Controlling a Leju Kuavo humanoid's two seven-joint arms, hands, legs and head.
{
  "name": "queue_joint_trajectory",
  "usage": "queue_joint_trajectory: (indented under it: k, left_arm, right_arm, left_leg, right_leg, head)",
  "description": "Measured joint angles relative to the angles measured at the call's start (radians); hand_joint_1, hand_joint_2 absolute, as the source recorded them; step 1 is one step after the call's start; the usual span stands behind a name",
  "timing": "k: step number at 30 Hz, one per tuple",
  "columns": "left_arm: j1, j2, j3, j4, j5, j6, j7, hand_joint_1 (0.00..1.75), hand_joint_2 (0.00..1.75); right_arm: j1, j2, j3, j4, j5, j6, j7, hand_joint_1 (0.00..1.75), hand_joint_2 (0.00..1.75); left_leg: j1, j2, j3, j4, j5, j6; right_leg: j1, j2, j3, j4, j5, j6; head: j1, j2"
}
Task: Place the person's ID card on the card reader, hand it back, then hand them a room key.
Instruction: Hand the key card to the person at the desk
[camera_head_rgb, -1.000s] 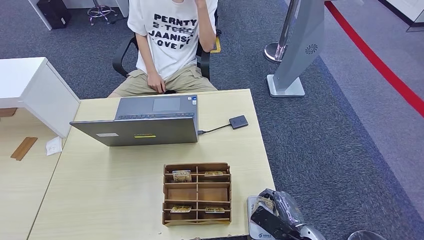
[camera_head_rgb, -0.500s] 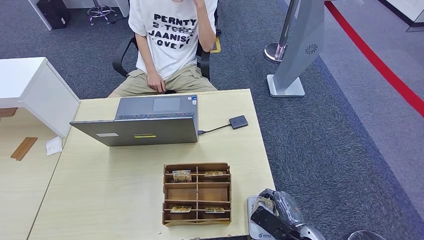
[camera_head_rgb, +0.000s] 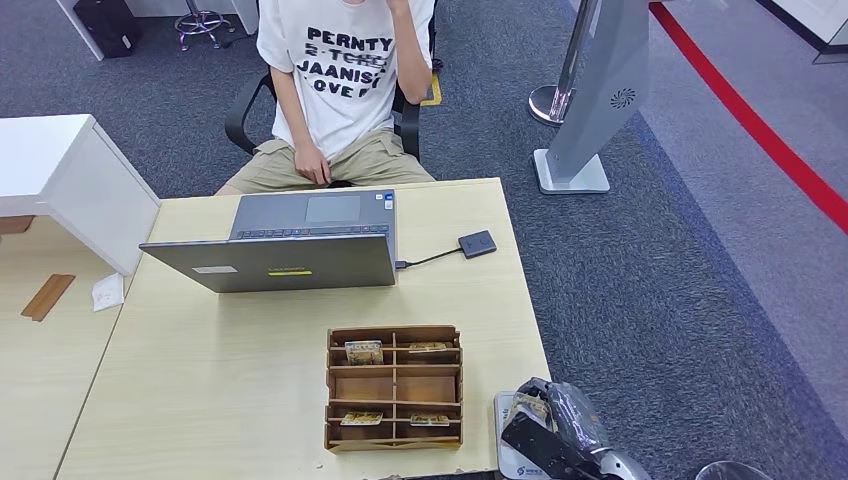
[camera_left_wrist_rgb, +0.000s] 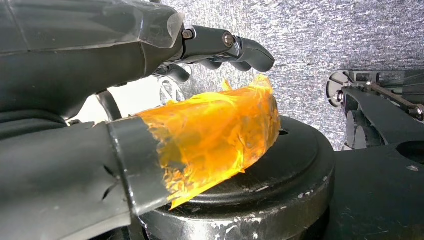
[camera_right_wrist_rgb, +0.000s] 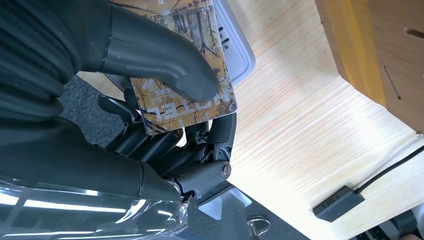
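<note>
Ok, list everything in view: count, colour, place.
Light wooden table: one, centre.
Grey open laptop: one, far side of table, facing the person.
Small black box on a cable: one, right of laptop.
Brown wooden compartment rack: one, near table edge, a few cards in its slots.
Grey-white flat device: one, near right table corner, under the right hand.
Patterned brownish hotel card: one, in the right hand.
Grey floor stand: one, on the carpet, right.
Seated person in white printed T-shirt: one, behind the table.
Right hand: holds the card.
Left hand: hangs down, fingers apart, holding nothing.
</note>
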Motion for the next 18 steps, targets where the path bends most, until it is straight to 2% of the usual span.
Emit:
queue_joint_trajectory:
  k: [5, 9, 18]
  left_arm:
    - [0.000, 0.000, 0.000, 0.000, 0.002, 0.002, 0.000, 0.00, 0.00]
    - [0.000, 0.000, 0.000, 0.000, 0.006, 0.005, 0.000, 0.00, 0.00]
    - [0.000, -0.002, 0.000, 0.000, 0.014, 0.016, -0.005, 0.00, 0.00]
  right_arm:
    - [0.003, 0.000, 0.000, -0.001, -0.001, -0.009, -0.002, 1.75, 1.75]
    - [0.012, 0.010, -0.007, -0.011, -0.002, -0.053, -0.027, 1.75, 1.75]
    - [0.051, 0.084, -0.057, -0.101, -0.045, -0.174, -0.145, 1.75, 1.75]
  left_leg:
    - [0.000, 0.000, 0.000, 0.000, 0.000, 0.000]
    - [0.000, 0.000, 0.000, 0.000, 0.000, 0.000]
    - [0.000, 0.000, 0.000, 0.000, 0.000, 0.000]
  right_leg:
    - [0.000, 0.000, 0.000, 0.000, 0.000, 0.000]
    - [0.000, 0.000, 0.000, 0.000, 0.000, 0.000]
    - [0.000, 0.000, 0.000, 0.000, 0.000, 0.000]
  head:
    - [0.000, 0.000]
    - [0.000, 0.000]
    - [0.000, 0.000]
